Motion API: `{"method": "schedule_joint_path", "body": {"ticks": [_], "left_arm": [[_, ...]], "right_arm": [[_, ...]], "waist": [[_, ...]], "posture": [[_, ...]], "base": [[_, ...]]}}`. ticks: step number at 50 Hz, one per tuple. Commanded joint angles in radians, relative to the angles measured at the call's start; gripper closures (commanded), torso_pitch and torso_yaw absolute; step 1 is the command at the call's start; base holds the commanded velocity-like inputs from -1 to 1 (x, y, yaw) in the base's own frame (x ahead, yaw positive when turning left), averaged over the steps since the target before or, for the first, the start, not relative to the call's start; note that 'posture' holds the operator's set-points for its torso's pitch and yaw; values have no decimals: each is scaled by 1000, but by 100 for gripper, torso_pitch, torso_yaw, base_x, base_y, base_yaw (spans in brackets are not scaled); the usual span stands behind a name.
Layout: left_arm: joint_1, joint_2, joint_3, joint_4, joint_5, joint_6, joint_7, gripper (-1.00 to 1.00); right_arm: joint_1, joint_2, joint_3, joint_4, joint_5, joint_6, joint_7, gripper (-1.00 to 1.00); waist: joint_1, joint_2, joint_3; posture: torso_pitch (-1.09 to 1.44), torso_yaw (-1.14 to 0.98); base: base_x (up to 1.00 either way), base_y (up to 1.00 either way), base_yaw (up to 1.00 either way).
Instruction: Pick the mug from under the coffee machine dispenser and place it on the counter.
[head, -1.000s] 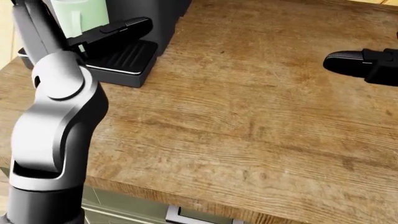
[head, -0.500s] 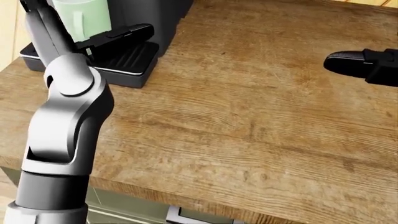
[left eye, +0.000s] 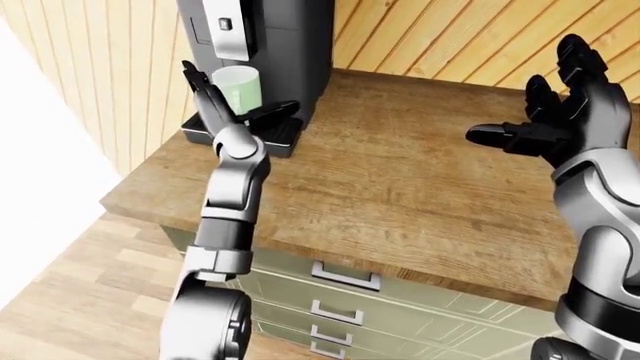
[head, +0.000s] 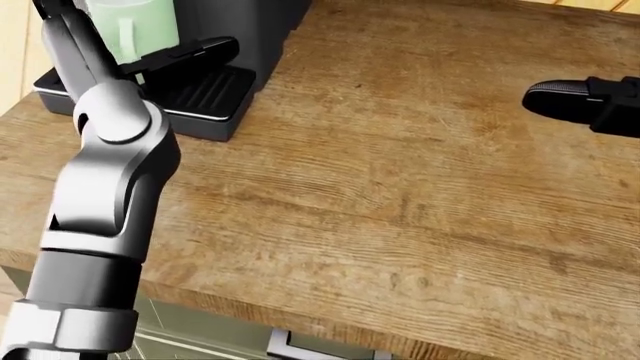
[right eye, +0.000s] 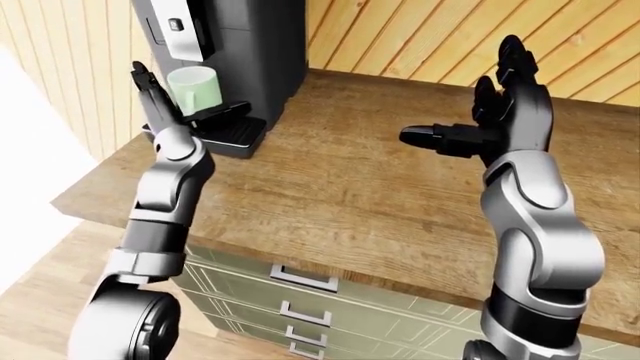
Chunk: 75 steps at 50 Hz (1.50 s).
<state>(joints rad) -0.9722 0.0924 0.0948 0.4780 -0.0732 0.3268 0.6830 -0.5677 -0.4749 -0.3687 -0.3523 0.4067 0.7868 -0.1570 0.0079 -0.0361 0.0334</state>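
One pale green mug (right eye: 195, 88) stands on the drip tray (right eye: 226, 135) of the single black coffee machine (right eye: 232, 46), under its dispenser; what it holds cannot be seen. The left hand (left eye: 222, 100) stands about the mug, one finger (left eye: 203, 88) upright at its left, another (left eye: 268, 111) lying across the tray, open and not closed round it. The right hand (right eye: 500, 112) hovers spread over the wooden counter (right eye: 380, 187), well apart. Only the eye views show four drawer handles (right eye: 296, 279); the head view crops the mug (head: 136, 30).
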Motion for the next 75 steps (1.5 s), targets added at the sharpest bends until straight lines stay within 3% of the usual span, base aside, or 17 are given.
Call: {"method": "schedule_joint_path", "body": {"ticks": [1, 22, 25, 39, 47, 48, 49, 50, 56, 64, 75], "left_arm": [[-41, 11, -3, -33, 6, -34, -5, -100], [-148, 25, 4, 228, -14, -171, -17, -96], [-162, 28, 7, 259, -16, -185, -12, -52], [-187, 32, 12, 365, -44, -235, -3, -26], [-182, 34, 7, 346, -42, -230, -8, 7], [-183, 33, 8, 346, -42, -230, -8, 25], [-183, 33, 8, 346, -42, -231, -9, 31], [-184, 33, 8, 347, -42, -234, -9, 53], [-184, 34, 8, 342, -42, -231, -11, 100], [-167, 31, 6, 266, -48, -181, -12, 100], [-104, 17, -5, 0, -66, -6, -11, 100]], "right_arm": [[-27, -16, -12, -30, 0, -28, -1, -100], [-27, -16, -11, -32, 0, -27, -1, -100], [-28, -17, -12, -33, 0, -24, -2, -100], [-35, -28, -20, -42, 10, -14, -8, -100], [-35, -30, -20, -48, 17, -10, -12, -100], [-34, -30, -21, -48, 17, -11, -12, -100], [-33, -30, -21, -48, 17, -11, -12, -100], [-34, -30, -21, -49, 18, -10, -13, -100], [-35, -31, -21, -50, 21, -8, -14, -100], [-34, -31, -19, -47, 19, -11, -14, -100], [-33, -29, -18, -49, 17, -12, -13, -100]], "waist": [[0, -3, -28], [1, -6, -31], [1, -6, -31], [3, -6, -33], [3, -5, -33], [3, -6, -33], [3, -6, -33], [3, -6, -32], [3, -5, -33], [2, -4, -33], [-1, -2, -28]], "posture": [[0, 0], [0, 0], [0, 0], [0, 0], [0, 0], [0, 0], [0, 0], [0, 0], [0, 0], [0, 0], [0, 0]], "base": [[0, 0, 0], [0, 0, 0], [0, 0, 0], [0, 0, 0], [0, 0, 0], [0, 0, 0], [0, 0, 0], [0, 0, 0], [0, 0, 0], [0, 0, 0], [0, 0, 0]]}}
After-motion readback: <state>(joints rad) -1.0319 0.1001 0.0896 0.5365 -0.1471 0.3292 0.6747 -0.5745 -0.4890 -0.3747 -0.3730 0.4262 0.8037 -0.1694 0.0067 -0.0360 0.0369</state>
